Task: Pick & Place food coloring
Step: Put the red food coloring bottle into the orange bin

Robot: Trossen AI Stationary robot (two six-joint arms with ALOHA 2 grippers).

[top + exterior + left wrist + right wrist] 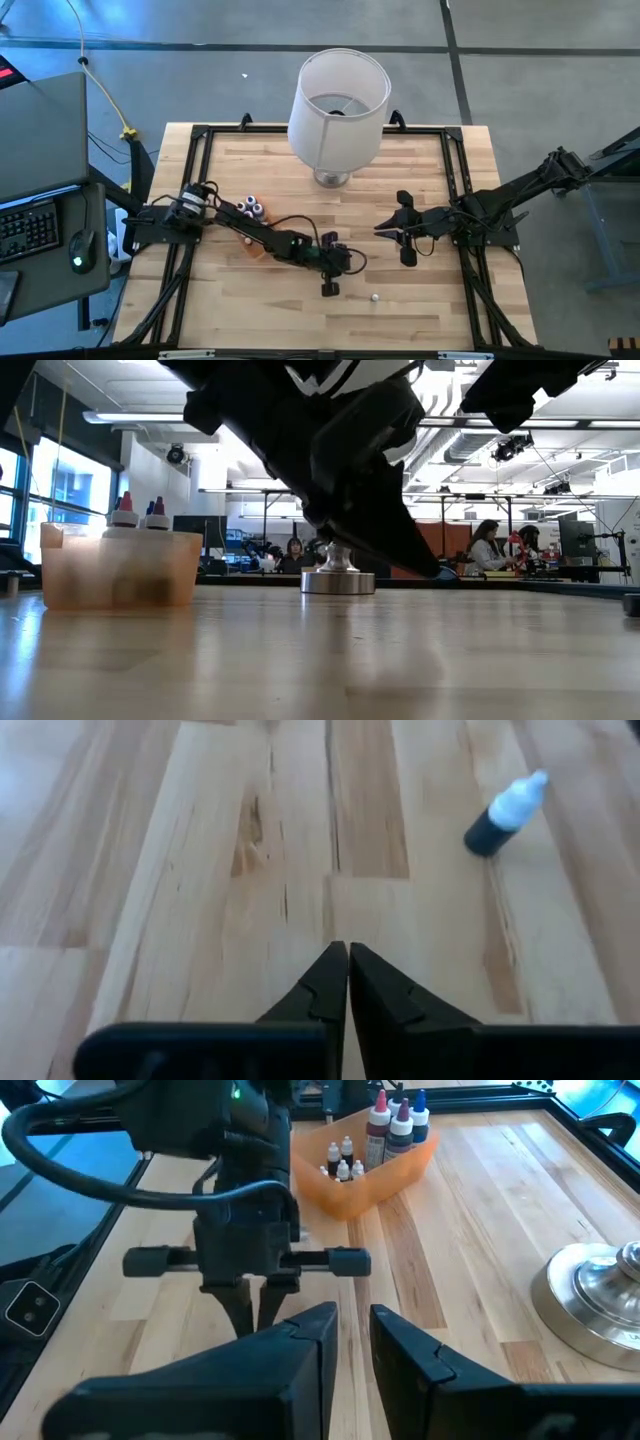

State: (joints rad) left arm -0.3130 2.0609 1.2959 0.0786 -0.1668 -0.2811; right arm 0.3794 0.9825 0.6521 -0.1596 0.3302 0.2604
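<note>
Orange tray (252, 232) sits on table (250, 310), left of lamp base (332, 179), w/ several food coloring bottles (397, 1125) standing upright inside; tiny ones (342, 1160) beside the taller ones. Lampshade (338, 98) stands at table's far edge. Left gripper (331, 287) is low over table, front-right of tray, fingers (330, 982) pressed together, nothing between them. One loose food coloring bottle (503, 815), dark body w/ white top, stands upright on bare wood just right of left gripper, apart from it. Right gripper (385, 232) hovers right of lamp base, front of it, fingers (310, 1342) nearly closed w/ narrow gap, holding nothing. People sit in room beyond table.
</note>
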